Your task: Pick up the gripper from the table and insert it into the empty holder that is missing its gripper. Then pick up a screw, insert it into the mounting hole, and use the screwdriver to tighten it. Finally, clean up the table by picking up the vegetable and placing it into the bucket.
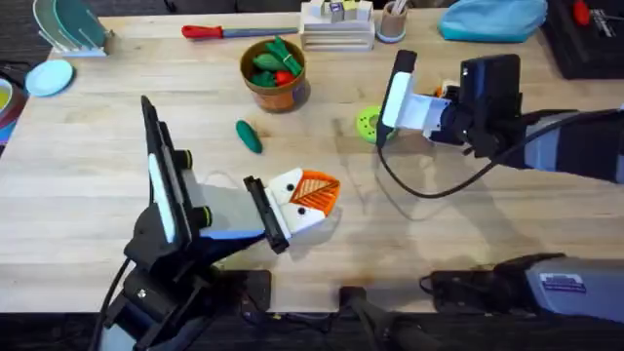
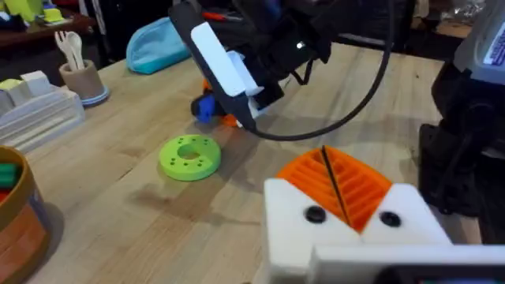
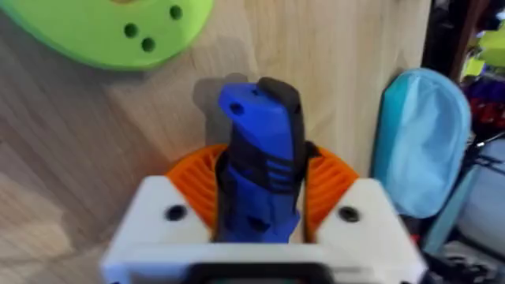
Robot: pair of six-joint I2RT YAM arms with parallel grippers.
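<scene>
My left gripper (image 1: 310, 198) rests shut low over the table's middle. Its white holder bases (image 2: 347, 229) both carry an orange ribbed gripper piece (image 2: 355, 185), the two pressed face to face. Two dark mounting holes (image 2: 314, 214) show on the white bases; a screw is too small to tell. My right gripper (image 3: 256, 181) is shut on the blue screwdriver (image 3: 260, 150), which points down at the table beside a green disc (image 1: 369, 123). The dark green vegetable (image 1: 250, 136) lies on the wood in front of the orange-brown bucket (image 1: 255, 86), which holds green and red toys.
A red-handled screwdriver (image 1: 222, 31) lies along the far edge, next to a white block stack (image 1: 336, 29) and a beige cup (image 1: 392, 23). A blue pouch (image 1: 492, 18) sits far right. A black cable (image 1: 429, 185) loops from the right arm over the table.
</scene>
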